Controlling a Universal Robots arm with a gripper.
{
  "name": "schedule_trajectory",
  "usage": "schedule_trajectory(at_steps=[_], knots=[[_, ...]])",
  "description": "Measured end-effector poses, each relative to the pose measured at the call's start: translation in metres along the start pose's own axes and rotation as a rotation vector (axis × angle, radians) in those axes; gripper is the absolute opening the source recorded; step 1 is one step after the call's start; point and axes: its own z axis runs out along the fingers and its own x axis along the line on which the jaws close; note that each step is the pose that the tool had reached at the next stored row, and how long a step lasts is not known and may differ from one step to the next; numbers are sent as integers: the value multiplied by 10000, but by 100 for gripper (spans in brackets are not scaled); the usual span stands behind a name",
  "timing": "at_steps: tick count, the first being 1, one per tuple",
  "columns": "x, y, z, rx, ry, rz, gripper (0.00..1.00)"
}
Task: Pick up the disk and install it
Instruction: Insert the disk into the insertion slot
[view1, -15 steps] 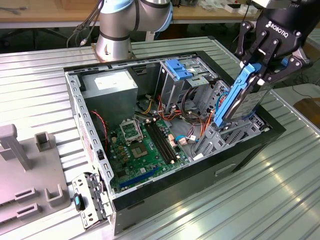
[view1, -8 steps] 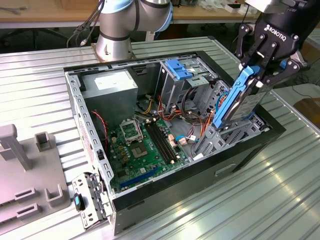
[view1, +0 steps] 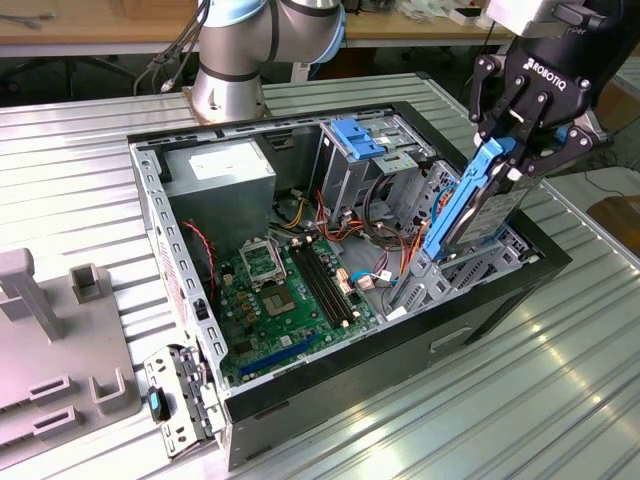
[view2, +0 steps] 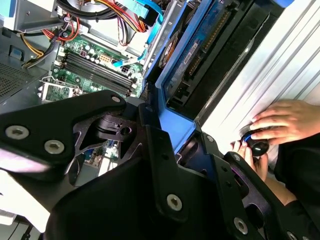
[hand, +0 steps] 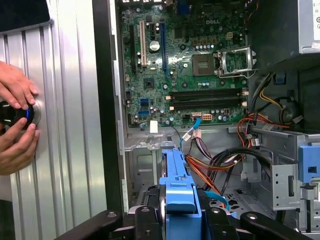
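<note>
Clamped around the upper end of the disk (view1: 488, 212), the gripper (view1: 515, 158) has its 2 fingers closed against the disk's sides and holds it steeply tilted. The disk hangs over the end of the open computer case (view1: 400, 372) at the exterior view's right, its lower end down at the grey metal bay there. Its blue rail faces the exterior view's left. Further left in the case stand the drive cage (view1: 350, 175) with a blue bracket (view1: 355, 135) on top, then the motherboard (view1: 285, 300) and the power supply (view1: 220, 172). In the first wrist view, a person's 2 hands (hand: 17, 100) rest on a black knob (hand: 12, 114) on the ribbed metal table (hand: 75, 150) beside the case.
</note>
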Motion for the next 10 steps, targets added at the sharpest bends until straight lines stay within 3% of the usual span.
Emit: schedule_trajectory(at_steps=[10], knots=[[-1,-8,5,-2,-7,0,37]])
